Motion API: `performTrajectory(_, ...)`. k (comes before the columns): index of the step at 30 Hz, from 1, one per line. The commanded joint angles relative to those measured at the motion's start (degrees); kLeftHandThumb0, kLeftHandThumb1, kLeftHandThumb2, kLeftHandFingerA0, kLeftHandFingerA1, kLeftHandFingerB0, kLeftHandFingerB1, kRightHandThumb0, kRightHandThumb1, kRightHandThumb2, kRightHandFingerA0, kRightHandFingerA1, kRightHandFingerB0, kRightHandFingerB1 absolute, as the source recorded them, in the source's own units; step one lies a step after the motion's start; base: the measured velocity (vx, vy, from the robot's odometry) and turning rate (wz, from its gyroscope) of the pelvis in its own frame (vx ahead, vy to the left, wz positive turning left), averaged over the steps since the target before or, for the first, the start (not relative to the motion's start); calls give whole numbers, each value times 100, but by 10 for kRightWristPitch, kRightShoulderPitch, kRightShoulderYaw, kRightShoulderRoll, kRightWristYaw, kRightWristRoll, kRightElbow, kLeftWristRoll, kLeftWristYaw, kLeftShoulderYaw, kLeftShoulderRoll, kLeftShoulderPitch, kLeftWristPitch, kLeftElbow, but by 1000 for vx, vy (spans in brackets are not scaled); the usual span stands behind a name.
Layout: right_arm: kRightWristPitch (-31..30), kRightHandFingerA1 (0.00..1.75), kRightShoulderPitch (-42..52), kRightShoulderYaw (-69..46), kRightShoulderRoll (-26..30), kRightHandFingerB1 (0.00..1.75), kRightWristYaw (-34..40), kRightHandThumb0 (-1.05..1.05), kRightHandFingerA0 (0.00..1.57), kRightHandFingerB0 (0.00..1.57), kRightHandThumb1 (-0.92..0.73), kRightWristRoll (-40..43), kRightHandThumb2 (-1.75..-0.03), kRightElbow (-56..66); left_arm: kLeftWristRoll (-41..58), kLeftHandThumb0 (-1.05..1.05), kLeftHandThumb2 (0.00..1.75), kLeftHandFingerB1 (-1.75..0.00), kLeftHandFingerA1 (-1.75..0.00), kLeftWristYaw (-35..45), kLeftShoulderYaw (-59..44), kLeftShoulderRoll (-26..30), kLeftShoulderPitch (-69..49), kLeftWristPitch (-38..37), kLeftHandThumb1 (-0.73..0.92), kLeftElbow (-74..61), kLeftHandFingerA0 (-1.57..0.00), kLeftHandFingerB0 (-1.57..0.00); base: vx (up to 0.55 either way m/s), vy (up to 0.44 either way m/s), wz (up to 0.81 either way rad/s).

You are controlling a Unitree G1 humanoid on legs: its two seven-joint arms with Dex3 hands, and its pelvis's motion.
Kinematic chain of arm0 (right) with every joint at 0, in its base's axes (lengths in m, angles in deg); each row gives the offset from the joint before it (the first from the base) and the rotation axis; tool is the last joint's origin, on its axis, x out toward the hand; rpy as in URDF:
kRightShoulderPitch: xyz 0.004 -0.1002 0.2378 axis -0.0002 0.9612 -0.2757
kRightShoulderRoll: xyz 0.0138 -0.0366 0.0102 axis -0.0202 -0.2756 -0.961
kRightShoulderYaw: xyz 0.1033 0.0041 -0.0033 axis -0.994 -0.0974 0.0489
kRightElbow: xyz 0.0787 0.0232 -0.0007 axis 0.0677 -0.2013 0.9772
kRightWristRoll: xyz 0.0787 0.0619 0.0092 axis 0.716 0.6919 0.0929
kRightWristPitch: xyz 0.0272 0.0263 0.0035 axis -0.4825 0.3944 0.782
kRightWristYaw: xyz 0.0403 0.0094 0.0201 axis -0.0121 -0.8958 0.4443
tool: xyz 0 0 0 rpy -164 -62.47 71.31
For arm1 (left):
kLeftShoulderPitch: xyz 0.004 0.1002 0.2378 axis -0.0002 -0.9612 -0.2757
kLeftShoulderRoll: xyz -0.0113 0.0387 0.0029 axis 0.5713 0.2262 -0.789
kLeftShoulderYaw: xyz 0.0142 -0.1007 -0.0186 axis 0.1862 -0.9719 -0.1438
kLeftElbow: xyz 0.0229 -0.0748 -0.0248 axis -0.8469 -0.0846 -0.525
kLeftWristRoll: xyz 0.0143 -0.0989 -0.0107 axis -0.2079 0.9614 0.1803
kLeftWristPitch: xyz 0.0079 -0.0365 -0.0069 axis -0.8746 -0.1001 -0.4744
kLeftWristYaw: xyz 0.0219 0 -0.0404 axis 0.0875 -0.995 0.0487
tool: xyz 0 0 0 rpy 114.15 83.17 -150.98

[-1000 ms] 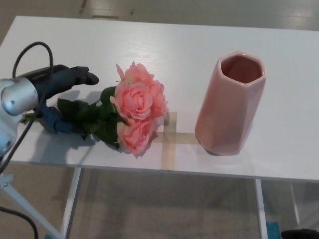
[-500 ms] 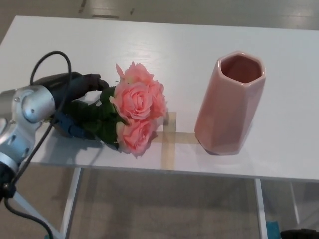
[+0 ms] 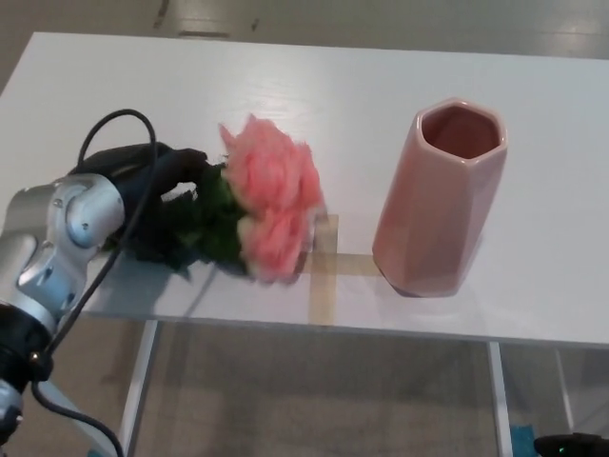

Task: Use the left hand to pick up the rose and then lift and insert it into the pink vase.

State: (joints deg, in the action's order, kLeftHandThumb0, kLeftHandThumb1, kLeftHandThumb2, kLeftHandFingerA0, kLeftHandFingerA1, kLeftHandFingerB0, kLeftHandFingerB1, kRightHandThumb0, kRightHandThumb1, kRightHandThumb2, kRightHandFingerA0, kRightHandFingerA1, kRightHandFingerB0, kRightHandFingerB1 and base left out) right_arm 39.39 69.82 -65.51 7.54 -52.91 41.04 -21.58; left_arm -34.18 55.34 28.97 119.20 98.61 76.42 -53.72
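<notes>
- The left hand point(image 3: 157, 186) was clamped around the leafy green stems of the rose point(image 3: 271, 195), a blurry soft pink bunch.
- At 3 o'clock from it, well apart, stood the pink vase point(image 3: 440, 200): glossy, faceted, open-mouthed.
- Tan tape strips point(image 3: 324, 271) crossed the smooth white surface point(image 3: 314, 86) between them.

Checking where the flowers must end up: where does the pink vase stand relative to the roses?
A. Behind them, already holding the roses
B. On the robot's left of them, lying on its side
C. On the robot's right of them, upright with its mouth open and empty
C: the pink vase stands upright to the right of the roses, its mouth showing empty.
</notes>
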Motion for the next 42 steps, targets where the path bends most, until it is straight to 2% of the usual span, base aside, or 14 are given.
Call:
performTrajectory(1,-5,41,1,-1,3,39,-2,-36,60,53,-66,5,-59,-3,-24,-16,63,-48,-63,20,24,-14,-15,15,74,13,-120,-80,0,0,0)
performTrajectory(3,-5,41,1,-1,4,39,-3,-36,59,53,-66,5,-59,-3,-29,-17,62,-52,-68,7,27,-15,-19,7,68,16,-116,-87,0,0,0)
performTrajectory(7,-3,41,2,0,4,39,-3,-36,59,53,-66,5,-59,-2,-28,-17,61,-54,-93,-20,22,-15,-32,-9,71,13,-105,-89,0,0,0)
performTrajectory(8,-4,41,1,-1,4,38,-2,-36,59,53,-66,5,-59,-3,-24,-16,63,-57,-131,-27,17,-17,-37,-11,72,12,-78,-89,0,0,0)
performTrajectory(12,-5,41,0,-1,4,38,0,-36,59,53,-66,4,-59,-5,-10,-17,64,-55,-133,-55,-6,-27,-63,-27,77,1,-67,-86,0,0,0)
performTrajectory(13,-5,41,0,-1,4,38,1,-36,59,53,-66,4,-59,-5,-8,-17,63,-53,-111,-57,-11,-30,-65,-29,79,2,-77,-86,0,0,0)
performTrajectory(14,-5,41,0,-1,3,38,1,-36,59,53,-66,4,-59,-5,-6,-17,64,-57,-126,-60,-16,-31,-67,-31,79,2,-71,-88,0,0,0)
performTrajectory(19,-4,41,0,-1,3,38,1,-36,59,53,-66,5,-59,-6,-6,-17,64,-57,-127,-69,-29,-38,-70,-38,79,6,-73,-87,0,0,0)
performTrajectory(20,-4,41,-1,-2,3,38,1,-36,60,53,-66,6,-59,-5,0,-17,63,-85,-148,-82,-39,-44,-63,-41,80,14,-64,-82,0,0,0)
performTrajectory(27,-4,41,-4,-4,5,39,-4,-36,59,54,-66,7,-59,-3,54,-16,64,-108,-150,-147,-125,-80,-30,-54,80,36,-66,-72,0,0,0)
performTrajectory(32,-5,41,-3,-3,5,39,-3,-36,60,54,-66,6,-59,-3,83,-15,65,-111,-149,-164,-182,-110,-30,-57,80,29,-67,-71,0,0,0)
performTrajectory(33,-6,41,-3,-4,5,39,-3,-36,60,54,-66,7,-59,-4,111,-15,66,-109,-141,-165,-209,-128,-26,-46,82,13,-76,-72,0,0,0)
performTrajectory(36,-7,41,-4,-3,6,38,-2,-36,60,53,-66,5,-59,-6,166,-14,66,-110,-138,-155,-263,-164,-15,-30,83,-24,-80,-72,0,0,0)
performTrajectory(42,-7,41,-6,1,6,39,-1,-36,59,54,-66,3,-59,-5,176,-15,67,-104,-134,-130,-283,-169,1,-14,85,-74,-86,-74,0,0,0)
